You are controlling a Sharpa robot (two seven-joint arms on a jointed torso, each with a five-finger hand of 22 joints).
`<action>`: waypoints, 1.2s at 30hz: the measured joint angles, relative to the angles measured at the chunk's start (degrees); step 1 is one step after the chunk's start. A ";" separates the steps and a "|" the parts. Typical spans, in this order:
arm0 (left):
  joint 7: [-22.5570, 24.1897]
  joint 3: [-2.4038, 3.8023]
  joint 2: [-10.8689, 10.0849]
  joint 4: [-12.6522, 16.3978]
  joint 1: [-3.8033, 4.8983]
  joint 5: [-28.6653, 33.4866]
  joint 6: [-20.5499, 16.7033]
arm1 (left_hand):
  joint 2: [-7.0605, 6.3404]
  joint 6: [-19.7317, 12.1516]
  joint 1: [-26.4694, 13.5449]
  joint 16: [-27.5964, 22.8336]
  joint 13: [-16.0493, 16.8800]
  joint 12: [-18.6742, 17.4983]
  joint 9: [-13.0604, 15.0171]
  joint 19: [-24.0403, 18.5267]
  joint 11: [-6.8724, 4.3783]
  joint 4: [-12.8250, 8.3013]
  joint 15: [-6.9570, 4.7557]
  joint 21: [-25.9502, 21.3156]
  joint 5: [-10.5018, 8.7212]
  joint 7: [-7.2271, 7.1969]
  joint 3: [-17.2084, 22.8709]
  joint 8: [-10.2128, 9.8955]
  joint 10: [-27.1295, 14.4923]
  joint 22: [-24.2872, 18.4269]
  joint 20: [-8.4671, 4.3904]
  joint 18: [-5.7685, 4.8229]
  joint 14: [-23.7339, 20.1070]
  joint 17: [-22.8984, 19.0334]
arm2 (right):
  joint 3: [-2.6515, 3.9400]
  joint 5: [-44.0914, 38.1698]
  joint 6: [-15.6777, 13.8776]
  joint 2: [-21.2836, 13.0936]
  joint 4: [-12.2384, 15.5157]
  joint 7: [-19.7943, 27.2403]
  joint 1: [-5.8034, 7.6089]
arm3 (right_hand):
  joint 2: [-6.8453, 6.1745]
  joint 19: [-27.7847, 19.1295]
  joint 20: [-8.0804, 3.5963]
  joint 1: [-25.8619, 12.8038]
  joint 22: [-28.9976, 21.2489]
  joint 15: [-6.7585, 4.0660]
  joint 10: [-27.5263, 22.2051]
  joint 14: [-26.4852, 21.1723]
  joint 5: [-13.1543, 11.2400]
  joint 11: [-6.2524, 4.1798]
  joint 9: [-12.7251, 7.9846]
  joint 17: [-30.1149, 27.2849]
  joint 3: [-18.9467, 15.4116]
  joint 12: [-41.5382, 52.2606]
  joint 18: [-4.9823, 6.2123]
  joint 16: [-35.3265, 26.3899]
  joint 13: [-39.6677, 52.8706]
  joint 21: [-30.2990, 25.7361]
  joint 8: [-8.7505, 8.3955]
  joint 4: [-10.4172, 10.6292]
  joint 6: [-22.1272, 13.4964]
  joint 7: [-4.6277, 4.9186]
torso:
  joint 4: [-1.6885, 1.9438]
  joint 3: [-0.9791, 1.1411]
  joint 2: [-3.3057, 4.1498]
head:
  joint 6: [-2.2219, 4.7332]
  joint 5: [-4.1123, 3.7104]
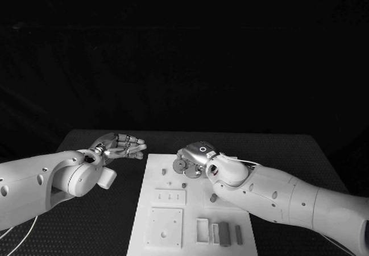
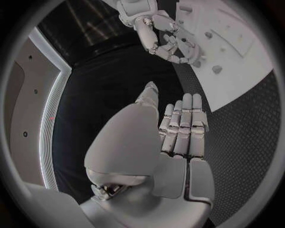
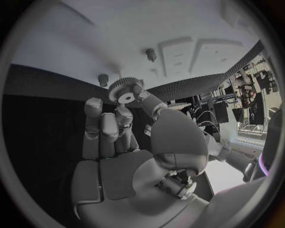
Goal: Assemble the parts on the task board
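The white task board (image 1: 191, 251) lies in the middle of the black table. My right hand (image 1: 198, 157) hovers over the board's far end and pinches a small grey gear (image 1: 180, 166) between thumb and a finger. In the right wrist view the gear (image 3: 125, 92) sits at the fingertips, just off a short peg (image 3: 104, 78) on the board. A second peg (image 3: 152, 54) stands further along. My left hand (image 1: 118, 147) hangs over the mat beside the board's far left corner, holding nothing; its fingers (image 2: 183, 126) lie straight and close together. The left wrist view also shows the right hand (image 2: 169, 45) over the board (image 2: 237, 76).
Several grey bar-shaped parts (image 1: 222, 233) lie at the board's near right. Two square raised plates (image 1: 170, 197) (image 1: 165, 227) sit on its left half. Small pegs (image 1: 163, 172) stand near the far end. A dark textured mat (image 1: 106, 227) flanks the board on both sides.
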 measured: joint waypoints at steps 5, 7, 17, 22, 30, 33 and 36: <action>0.00 0.00 0.10 -0.23 0.00 0.00 0.01 | 0.00 0.00 0.00 0.00 0.00 0.00 0.00 0.00 0.00 0.00 0.00 0.00 0.00 0.00 0.00 0.00 0.00 0.00 0.00 0.00 0.00 0.06 | -0.47 -0.29 0.19 1.44 -1.84 -0.01 -0.79 | 0.00 0.08 0.08 0.00 0.00 -0.10 0.02 0.10 0.00 0.01 0.00 0.00 -0.01 0.00 0.00 0.00 -0.05 0.00 -0.05 0.00 0.11 -0.11 | 0.10 -0.02 0.03 | -0.25 0.07; 0.00 0.00 0.15 -0.27 0.00 0.00 0.01 | 0.00 0.00 0.00 0.00 0.00 0.00 0.00 0.00 0.00 0.00 0.00 0.00 0.00 0.00 0.00 0.00 0.00 0.00 0.00 0.00 0.00 0.06 | -0.56 -0.37 0.31 1.77 -2.14 -0.01 -0.91 | 0.00 0.08 0.08 0.00 0.00 -0.10 0.12 0.10 0.00 0.08 0.00 -0.05 -0.01 0.00 0.01 0.00 -0.07 0.00 -0.21 0.00 0.16 -0.16 | 0.13 -0.03 0.04 | -0.29 0.10; 0.00 0.00 0.22 -0.29 -0.01 0.00 0.03 | 0.00 0.00 0.00 0.00 0.00 0.00 0.00 0.00 0.00 0.00 0.00 0.00 0.00 0.00 0.00 0.00 0.00 0.00 0.00 0.00 0.00 0.11 | -0.82 -0.99 0.53 2.94 -3.79 -0.21 -0.92 | 0.00 0.38 -0.01 0.00 0.00 -0.31 0.35 0.30 -0.01 0.08 0.00 -0.08 -0.18 0.00 0.00 0.00 -0.13 0.00 -0.53 0.15 0.28 -0.28 | -0.03 -0.05 0.04 | -0.34 0.34; 0.00 0.00 0.29 -0.44 -0.01 0.00 0.04 | 0.00 0.00 0.00 0.00 0.00 0.00 0.00 0.21 0.00 0.00 0.00 0.00 0.00 0.00 0.00 0.00 0.00 0.00 -0.21 -0.05 0.00 0.11 | -0.83 -1.22 0.28 3.27 -4.49 -0.68 -0.92 | -0.30 0.40 0.00 -0.30 0.00 -0.36 0.51 0.36 -0.01 0.08 0.03 -0.07 -0.18 0.00 0.00 -0.23 -0.21 0.00 -0.54 0.15 0.35 -0.35 | -0.03 -0.05 0.04 | -0.32 0.34; -0.02 0.00 0.30 -0.46 -0.01 0.00 0.05 | 0.00 0.00 0.00 0.00 0.00 0.00 0.00 0.21 0.00 0.00 0.00 0.00 0.00 0.00 0.00 0.00 0.00 0.00 -0.21 -0.06 0.00 0.17 | -0.84 -1.42 -0.17 3.27 -4.56 -1.28 -0.92 | -0.30 0.49 0.09 -0.30 0.00 -0.43 0.62 0.42 -0.05 0.01 0.04 -0.07 -0.18 -0.01 0.01 -0.23 -0.27 0.00 -0.68 0.14 0.37 -0.37 | -0.04 0.02 0.03 | -0.44 0.44; -0.02 0.00 0.29 -0.46 -0.01 0.00 0.06 | 0.00 0.00 0.00 0.00 0.00 0.00 0.00 0.21 0.00 0.00 0.00 0.00 0.00 0.00 0.00 0.00 0.00 0.00 -0.21 -0.06 0.00 0.16 | -0.84 -1.61 -0.30 3.34 -4.78 -1.42 -0.93 | -0.30 0.49 0.10 -0.30 0.00 -0.46 0.72 0.46 -0.05 0.09 0.04 -0.07 -0.24 -0.01 0.01 -0.23 -0.27 0.00 -0.70 0.08 0.47 -0.47 | -0.05 0.05 0.03 | -0.47 0.49; -0.02 0.00 0.30 -0.46 -0.01 0.00 0.07 | 0.00 0.00 0.00 0.00 0.00 0.00 0.00 0.21 0.00 0.00 0.00 0.00 0.00 0.00 0.00 0.00 0.00 0.00 -0.21 -0.06 0.00 0.16 | -0.84 -1.82 -0.38 3.53 -5.23 -1.45 -0.93 | -0.30 0.50 0.11 -0.30 0.00 -0.48 0.73 0.47 -0.05 0.09 0.04 -0.12 -0.25 -0.01 0.01 -0.23 -0.33 0.00 -0.75 0.08 0.50 -0.50 | -0.08 0.05 0.03 | -0.48 0.50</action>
